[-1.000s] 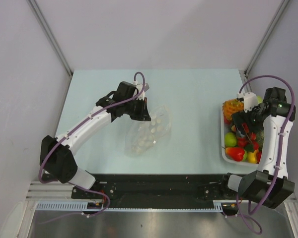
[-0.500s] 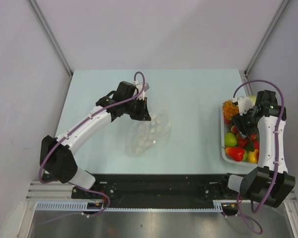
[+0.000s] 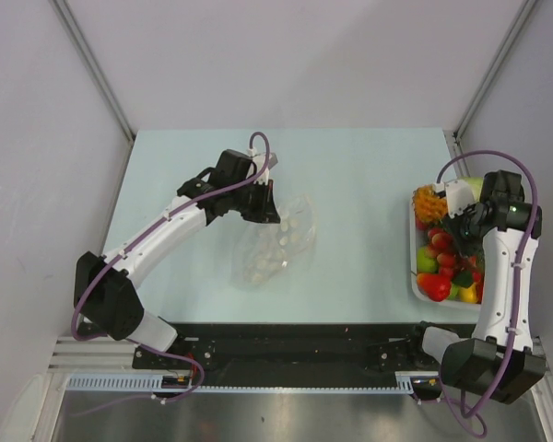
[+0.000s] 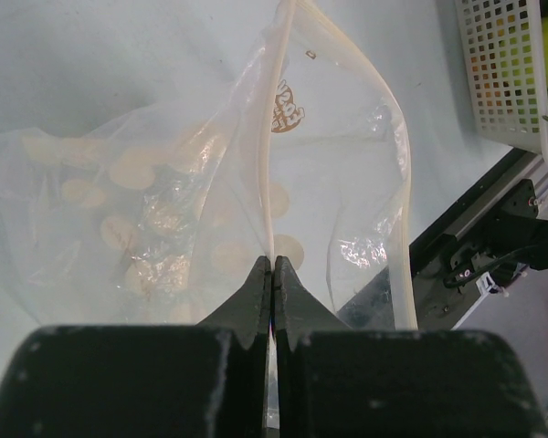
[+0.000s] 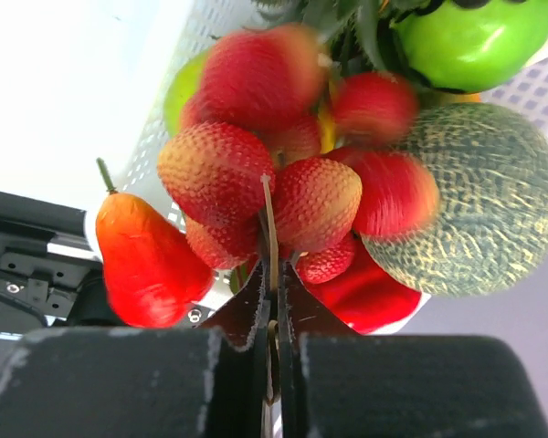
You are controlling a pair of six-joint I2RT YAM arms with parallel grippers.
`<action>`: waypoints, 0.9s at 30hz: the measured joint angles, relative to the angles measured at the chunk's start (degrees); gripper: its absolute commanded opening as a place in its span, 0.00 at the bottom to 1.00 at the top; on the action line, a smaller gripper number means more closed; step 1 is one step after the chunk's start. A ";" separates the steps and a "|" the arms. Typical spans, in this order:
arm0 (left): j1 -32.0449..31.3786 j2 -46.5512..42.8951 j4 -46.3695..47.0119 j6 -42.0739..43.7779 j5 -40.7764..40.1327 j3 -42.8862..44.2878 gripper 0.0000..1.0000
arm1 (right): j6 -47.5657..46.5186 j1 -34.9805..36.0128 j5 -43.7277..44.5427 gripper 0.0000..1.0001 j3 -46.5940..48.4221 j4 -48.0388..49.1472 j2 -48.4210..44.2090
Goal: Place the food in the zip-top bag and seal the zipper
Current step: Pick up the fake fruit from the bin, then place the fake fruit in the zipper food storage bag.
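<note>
The zip-top bag (image 3: 278, 241) lies crinkled in the middle of the table with pale round dots printed on it. My left gripper (image 3: 263, 207) is shut on its mouth edge, and the left wrist view shows the zipper strip (image 4: 265, 155) running into the closed jaws of the left gripper (image 4: 272, 266). The food fills the white tray (image 3: 414, 281) at the right: an orange ruffled piece (image 3: 429, 197), a green ball (image 3: 428, 260) and red pieces. Over the tray, my right gripper (image 3: 453, 232) is shut. In the right wrist view the gripper (image 5: 274, 271) pinches the thin stem (image 5: 268, 219) of a red berry cluster (image 5: 256, 173).
Around the cluster sit a netted melon (image 5: 479, 201), a green apple (image 5: 470, 36) and a red pear-shaped fruit (image 5: 142, 260). The tray's mesh wall (image 4: 502, 73) shows at the top right of the left wrist view. A black rail (image 3: 295, 345) runs along the near table edge.
My right gripper has gone from wide open to shut on the berry stem, and its arm has shifted over the tray. The left arm and the bag have not moved.
</note>
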 measured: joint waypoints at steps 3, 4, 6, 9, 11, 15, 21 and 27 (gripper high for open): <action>0.00 0.00 -0.09 0.31 0.00 0.02 0.00 | 0.35 -0.11 -1.16 0.00 2.51 -1.36 -0.94; 0.00 0.00 -0.11 0.50 0.00 0.00 0.00 | 0.59 -0.11 -1.77 0.00 3.78 -2.01 -1.27; 0.00 0.00 -0.11 0.70 0.00 0.02 0.00 | 0.92 -0.11 -2.80 0.00 6.14 -2.56 -1.66; 0.00 0.00 -0.13 0.98 0.00 0.02 0.00 | 1.38 -0.11 -5.01 0.00 10.97 -3.08 -1.68; 0.00 0.00 -0.15 1.01 0.00 0.02 0.00 | 1.88 -0.11 -6.73 0.00 14.29 -3.52 -1.57; 0.00 0.00 -0.33 1.01 0.07 0.02 0.00 | 3.32 -0.11 -11.43 0.00 22.21 -3.85 -1.05; 0.00 0.00 -0.07 1.01 1.09 0.02 0.00 | 7.02 1.90 -21.00 0.00 33.05 -4.07 1.66; 0.00 -0.02 0.33 0.72 2.71 0.02 0.00 | 13.29 8.24 -29.97 0.00 37.38 -2.89 4.83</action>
